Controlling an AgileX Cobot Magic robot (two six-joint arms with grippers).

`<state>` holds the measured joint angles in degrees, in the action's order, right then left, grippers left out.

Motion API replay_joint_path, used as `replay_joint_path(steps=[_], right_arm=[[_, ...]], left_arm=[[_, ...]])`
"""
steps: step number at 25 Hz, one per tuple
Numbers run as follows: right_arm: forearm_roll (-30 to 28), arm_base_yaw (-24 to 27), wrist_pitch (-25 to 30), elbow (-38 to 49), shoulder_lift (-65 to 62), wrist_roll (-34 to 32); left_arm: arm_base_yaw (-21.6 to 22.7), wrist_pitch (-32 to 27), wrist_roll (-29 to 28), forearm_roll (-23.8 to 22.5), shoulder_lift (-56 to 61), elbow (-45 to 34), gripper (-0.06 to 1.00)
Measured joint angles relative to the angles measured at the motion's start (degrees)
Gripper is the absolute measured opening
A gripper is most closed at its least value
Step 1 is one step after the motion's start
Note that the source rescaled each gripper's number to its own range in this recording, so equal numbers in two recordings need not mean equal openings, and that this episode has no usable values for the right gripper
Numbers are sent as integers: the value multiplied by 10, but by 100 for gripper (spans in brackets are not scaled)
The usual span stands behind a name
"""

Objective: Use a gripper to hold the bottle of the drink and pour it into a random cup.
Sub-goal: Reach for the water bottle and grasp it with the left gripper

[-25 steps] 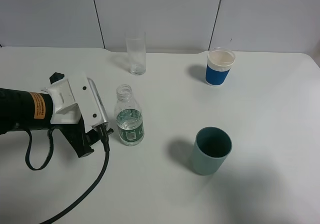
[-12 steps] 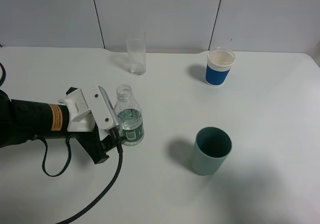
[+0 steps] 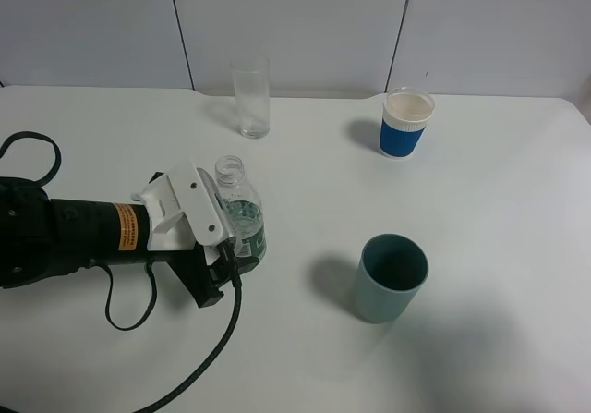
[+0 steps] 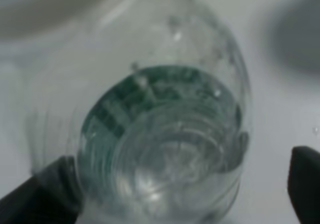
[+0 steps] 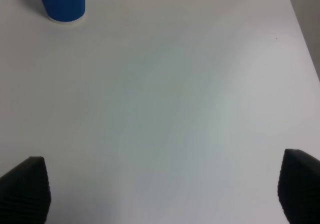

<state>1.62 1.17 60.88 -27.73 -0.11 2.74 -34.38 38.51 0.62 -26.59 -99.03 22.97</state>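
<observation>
Cable (image 3: pixel 199 362): black and round, looping across the lower left of the high view.
Left claw (image 3: pixel 224 236): a black arm end with flat white plates and an orange label (image 3: pixel 125 226), left of centre. It is parted and straddles the bottle. In the left wrist view one dark finger (image 4: pixel 47 196) lies against the bottle's wall, the other (image 4: pixel 306 179) stands clear of it, so the bottle is not pinched.
Bottle (image 3: pixel 244 208): small, of clear ribbed plastic with a dark green label band and an open neck. It stands upright on the bench (image 3: pixel 499 210) between the claw's plates, with clear liquid inside.
Teal cup (image 3: pixel 390 277): matte, tapered plastic, empty, lower right of centre.
Right claw (image 5: pixel 160 191): spread wide and holding nothing; ribbed black pads (image 5: pixel 25 189) sit in the lower corners of the right wrist view over smooth white bench.
Blue cup (image 3: pixel 406 122): blue sleeve and white rim, upper right.
Glass tumbler (image 3: pixel 250 97): tall, narrow, straight-sided clear glass at upper centre, well apart from the bottle.
</observation>
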Motion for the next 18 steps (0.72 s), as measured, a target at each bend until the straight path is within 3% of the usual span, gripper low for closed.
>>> replay_joint_path(steps=[9,18], right_arm=[[0,0,0,0,0,0],[0,0,0,0,0,0]], left_arm=[[0,90,-20,0,-13,0,87],[0,125,-26,8,-32,1,87]])
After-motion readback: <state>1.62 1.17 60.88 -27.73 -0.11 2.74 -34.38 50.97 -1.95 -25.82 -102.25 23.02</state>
